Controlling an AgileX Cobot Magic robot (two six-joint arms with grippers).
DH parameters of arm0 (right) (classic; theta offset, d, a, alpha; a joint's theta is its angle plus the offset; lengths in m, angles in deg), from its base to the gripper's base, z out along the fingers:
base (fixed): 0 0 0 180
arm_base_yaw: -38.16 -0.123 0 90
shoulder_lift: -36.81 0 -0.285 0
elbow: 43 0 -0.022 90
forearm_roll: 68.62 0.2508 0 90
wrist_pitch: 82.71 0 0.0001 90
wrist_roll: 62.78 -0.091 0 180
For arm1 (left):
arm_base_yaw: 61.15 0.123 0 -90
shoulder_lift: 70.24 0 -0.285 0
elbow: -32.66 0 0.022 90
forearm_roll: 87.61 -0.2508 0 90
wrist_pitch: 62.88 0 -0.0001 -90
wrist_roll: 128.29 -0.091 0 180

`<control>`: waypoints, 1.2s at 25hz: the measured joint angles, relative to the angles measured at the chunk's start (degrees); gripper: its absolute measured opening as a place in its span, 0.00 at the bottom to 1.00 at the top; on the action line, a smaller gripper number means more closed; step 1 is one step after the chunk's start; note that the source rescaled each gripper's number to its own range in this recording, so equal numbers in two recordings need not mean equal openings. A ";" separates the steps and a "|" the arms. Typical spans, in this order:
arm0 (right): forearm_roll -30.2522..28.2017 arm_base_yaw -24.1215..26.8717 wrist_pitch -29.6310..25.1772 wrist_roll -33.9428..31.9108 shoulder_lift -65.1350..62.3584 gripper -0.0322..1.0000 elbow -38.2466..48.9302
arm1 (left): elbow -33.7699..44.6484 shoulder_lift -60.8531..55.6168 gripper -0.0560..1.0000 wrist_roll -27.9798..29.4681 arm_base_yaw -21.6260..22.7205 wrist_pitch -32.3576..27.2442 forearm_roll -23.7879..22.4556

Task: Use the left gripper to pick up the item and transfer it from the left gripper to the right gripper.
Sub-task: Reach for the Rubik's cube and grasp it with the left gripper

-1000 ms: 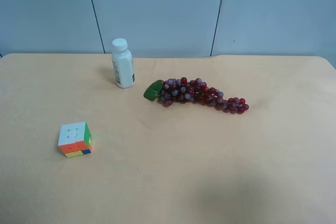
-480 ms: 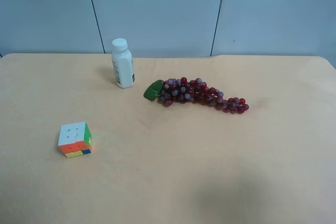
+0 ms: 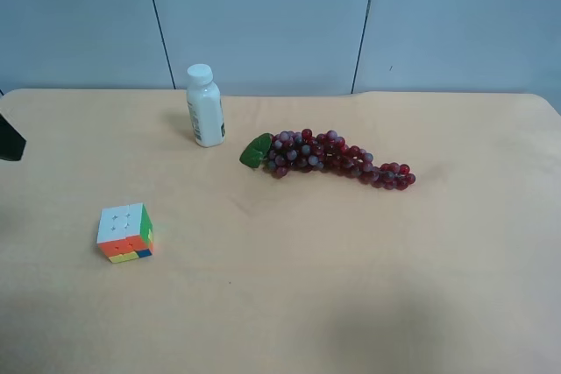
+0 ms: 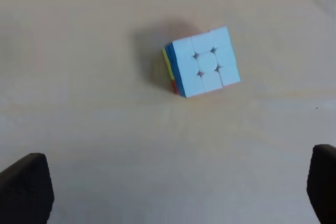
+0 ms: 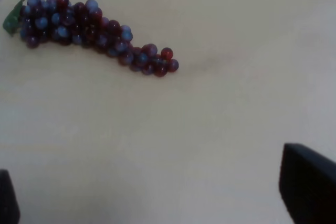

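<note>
- From the exterior high view, the puzzle cube (image 3: pixel 124 232) sat flat on the table (image 3: pixel 351 295) toward the view's left, white face up and on its own.
- The white bottle (image 3: pixel 204 107) and the grape bunch (image 3: pixel 337 157) lay well apart from it, further back, so we saw open room on every side of the cube.
- A black part of the arm (image 3: pixel 9 139) showed at that view's left edge, apart from the cube. We could not tell from there how its claw stood.
- We judged the wide bare stretch in the middle of the table to be the roomiest place for a handover, clear of the bunch and away from the table's edges.
- From the right wrist view, the right gripper (image 5: pixel 157 192) had its fingers spread wide, one at each side of the picture, with nothing between them.
- Only the grape bunch (image 5: pixel 94 32) and bare table lay in its sight; the cube was not in that view.
- From the left wrist view, the left gripper (image 4: pixel 173 184) was also spread wide and empty, and the puzzle cube (image 4: pixel 205 62) lay ahead of the fingertips, not yet between them.
- The cube sat turned a little against the line of the fingers, so we reckoned the wrist would need a small twist to meet two flat side faces squarely.
- We took the cube to be light, stiff plastic, smooth enough to slip and with layers that could twist under an off-centre pinch.
- We therefore favoured taking it across opposite side faces at mid-height, leaving another pair of faces bare for the right claw.
</note>
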 joint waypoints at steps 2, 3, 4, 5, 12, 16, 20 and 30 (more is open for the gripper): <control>0.00 0.00 0.00 0.00 0.00 1.00 0.00 | 0.00 2.84 0.99 4.88 -3.43 0.94 -2.02; 0.00 0.00 0.00 0.00 0.00 1.00 0.00 | 0.00 3.76 0.99 7.06 -5.00 1.52 -3.08; 0.00 0.00 0.00 0.00 0.00 1.00 0.00 | 0.00 4.62 1.00 9.44 -6.63 2.08 -4.47; 0.00 0.00 0.00 0.00 0.00 1.00 0.00 | 0.00 5.58 1.00 12.49 -8.62 2.67 -5.66; 0.00 0.00 0.00 0.00 0.00 1.00 0.00 | 0.00 12.96 1.00 27.52 -17.55 4.79 -11.11; 0.00 0.00 0.00 0.00 0.00 1.00 0.00 | 0.00 17.45 1.00 30.73 -18.46 8.78 -11.11; 0.00 0.00 0.00 0.00 0.00 1.00 0.00 | 0.00 21.55 1.00 33.08 -18.52 12.84 -11.13; 0.00 0.00 0.00 0.00 0.00 1.00 0.00 | -0.02 30.79 1.00 35.28 -18.52 17.89 -10.48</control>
